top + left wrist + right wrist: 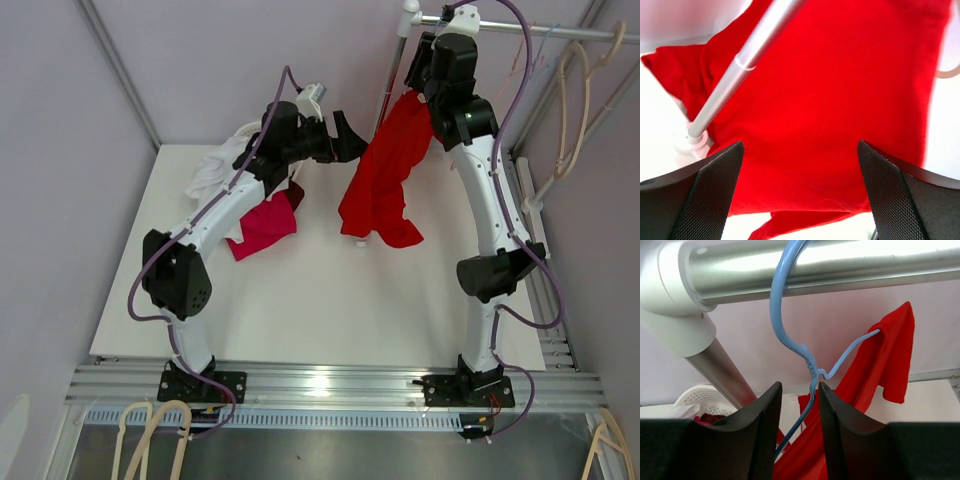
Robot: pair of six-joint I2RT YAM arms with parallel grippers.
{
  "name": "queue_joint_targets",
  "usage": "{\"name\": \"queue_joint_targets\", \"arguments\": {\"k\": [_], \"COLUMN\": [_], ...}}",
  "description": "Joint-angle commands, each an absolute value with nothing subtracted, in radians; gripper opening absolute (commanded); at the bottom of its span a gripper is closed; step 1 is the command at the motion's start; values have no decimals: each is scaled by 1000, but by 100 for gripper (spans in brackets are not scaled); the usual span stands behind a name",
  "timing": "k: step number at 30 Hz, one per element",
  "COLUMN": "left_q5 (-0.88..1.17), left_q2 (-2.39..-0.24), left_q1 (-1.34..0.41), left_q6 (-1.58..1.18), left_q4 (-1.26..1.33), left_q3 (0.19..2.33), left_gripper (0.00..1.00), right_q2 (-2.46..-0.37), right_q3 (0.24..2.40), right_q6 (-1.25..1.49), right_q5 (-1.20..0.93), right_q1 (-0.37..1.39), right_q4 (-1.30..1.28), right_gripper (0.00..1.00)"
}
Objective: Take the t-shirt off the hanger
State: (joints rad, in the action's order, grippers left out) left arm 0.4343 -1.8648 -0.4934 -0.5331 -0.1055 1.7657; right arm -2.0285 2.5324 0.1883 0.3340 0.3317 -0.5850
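Tabletop (300,310): a pink cloth (265,228) and a white cloth (215,172) lie toward the far left corner, under the left arm.
Left gripper (348,140): jaws spread fully, nothing between them. It faces the t-shirt (385,180) from the left, close, with no contact visible.
T-shirt: red, hanging off the hanger (811,369) over the far part of the table, just right of the middle. The hem droops low toward the tabletop; can't tell if it touches.
Pole (735,80): the rack upright crosses the left wrist view, in front of the shirt.
Right gripper (799,387): raised at the rail (840,265), jaws partly closed on either side of the hanger neck. They do not pinch the wire.
Hanger: blue, hook over the rail. One arm carries a shoulder of the shirt.
Risk 1: the left jaws could close on pole and cloth together, since the pole sits in the approach line.
Risk 2: a pull on the cloth could drag the hook along or off the rail while the right hold is loose.
Risk 3: the shirt could snag on a hanger arm tip and stretch instead of sliding off.
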Motion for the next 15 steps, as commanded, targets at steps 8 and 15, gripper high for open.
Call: {"name": "queue_joint_targets", "arguments": {"k": [8,15], "left_q5": [463,471], "left_q2": [-1801,-1799], "left_q1": [-537,-563], "left_q6": [-528,-532], "left_q4": [-61,-60], "left_q3": [1779,1781], "left_gripper": [100,99], "right_q2": [-2017,-2016], "right_q3": [2569,2566], "right_q6": [60,9], "right_q5": [503,554], "right_q1": [374,382], "right_q4": [-528,-502], "right_gripper": [40,41]}}
